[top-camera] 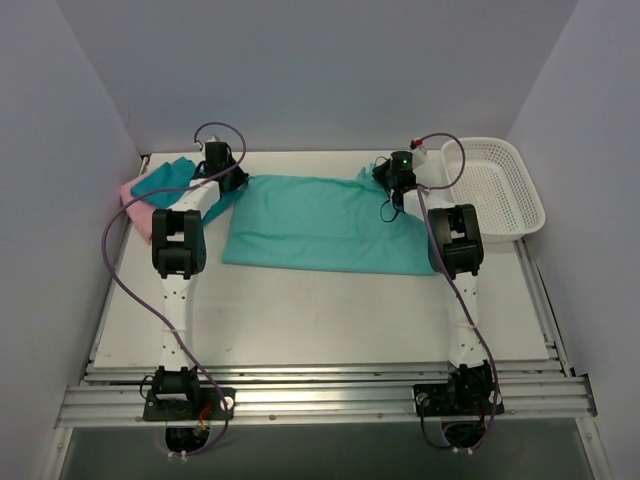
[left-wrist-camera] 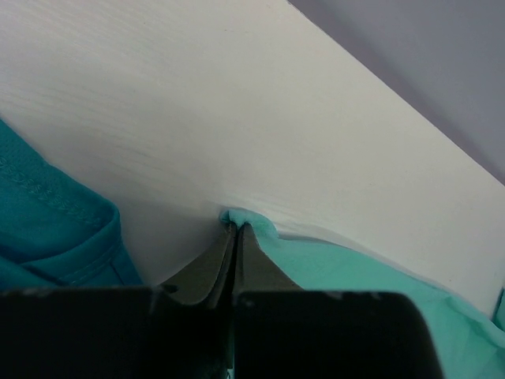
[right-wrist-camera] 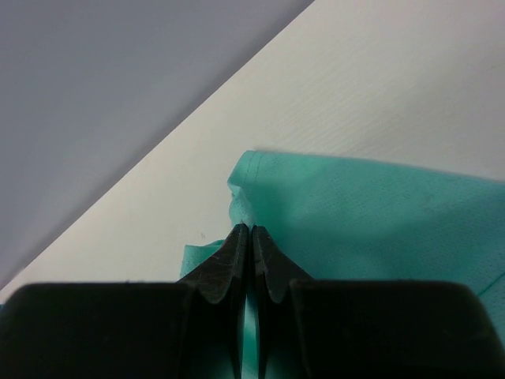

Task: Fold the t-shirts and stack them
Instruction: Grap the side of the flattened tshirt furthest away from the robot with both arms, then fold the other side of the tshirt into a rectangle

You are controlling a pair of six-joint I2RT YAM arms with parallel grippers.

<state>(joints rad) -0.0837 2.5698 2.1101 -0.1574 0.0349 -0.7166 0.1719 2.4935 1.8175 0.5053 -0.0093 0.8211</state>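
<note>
The light sea-green t-shirt [top-camera: 325, 225] lies spread flat across the middle of the table. My left gripper [top-camera: 238, 180] is shut on its far left corner, seen pinched in the left wrist view [left-wrist-camera: 235, 223]. My right gripper [top-camera: 390, 190] is shut on its far right corner, seen pinched in the right wrist view [right-wrist-camera: 251, 227]. The darker teal-blue t-shirt [top-camera: 165, 180] lies on the pink t-shirt [top-camera: 137, 208] at the far left; its hem shows in the left wrist view [left-wrist-camera: 47, 213].
A white plastic mesh basket [top-camera: 495, 190] stands at the far right, next to the right arm. Grey walls close in the table at the back and both sides. Purple cables loop over both arms.
</note>
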